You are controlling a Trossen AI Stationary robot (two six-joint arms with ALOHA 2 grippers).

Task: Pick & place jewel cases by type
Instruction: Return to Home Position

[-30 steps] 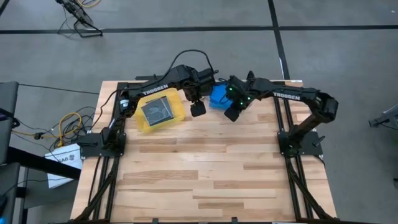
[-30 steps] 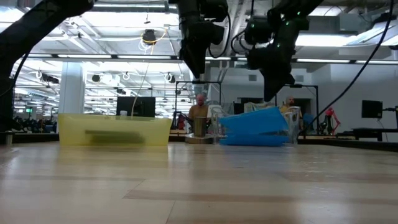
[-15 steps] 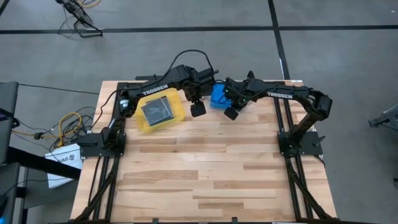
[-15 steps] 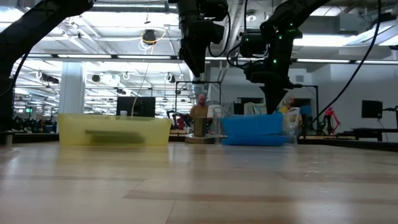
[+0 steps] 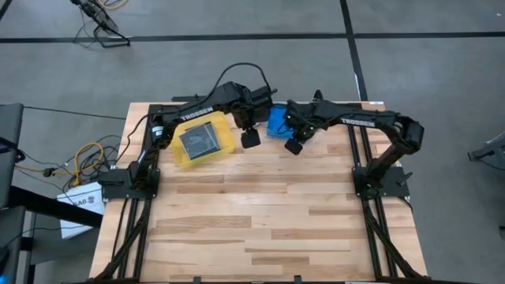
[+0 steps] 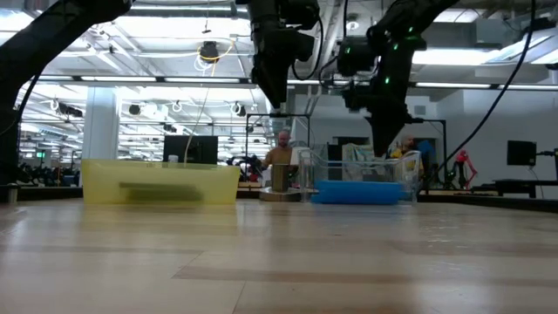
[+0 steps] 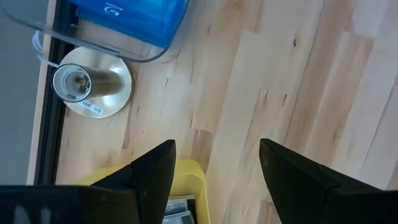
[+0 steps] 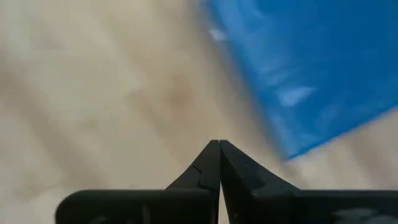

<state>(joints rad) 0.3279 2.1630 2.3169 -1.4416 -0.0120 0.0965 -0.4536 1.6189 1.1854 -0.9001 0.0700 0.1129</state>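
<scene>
A stack of translucent blue jewel cases point(image 6: 362, 191) lies flat in the clear plastic tub point(image 6: 408, 170) near the table's far edge; the blue cases point(image 5: 276, 120) also show from above. A clear-grey case with a dark insert point(image 5: 199, 139) lies in the yellow tray point(image 5: 223, 146). My right gripper point(image 5: 293, 146) hangs shut just above the tub's near side point(image 6: 384, 144); its wrist view has the shut fingertips point(image 8: 219, 149) over wood beside a blue case point(image 8: 311, 68). My left gripper point(image 5: 251, 139) waits open between tray and tub point(image 7: 217, 162).
A silver cylinder on a round base point(image 7: 87, 84) stands at the far edge between the tray point(image 7: 183, 180) and the tub point(image 7: 112, 53). The near two thirds of the wooden table point(image 5: 268, 221) hold nothing. People and workshop equipment show in the room behind point(image 6: 281, 157).
A blue case that stood tilted in the tub, its right end raised under my right gripper, has dropped and now lies flat on the stack. My right gripper has shifted a little toward the table's left and sunk slightly. My left arm has kept still.
</scene>
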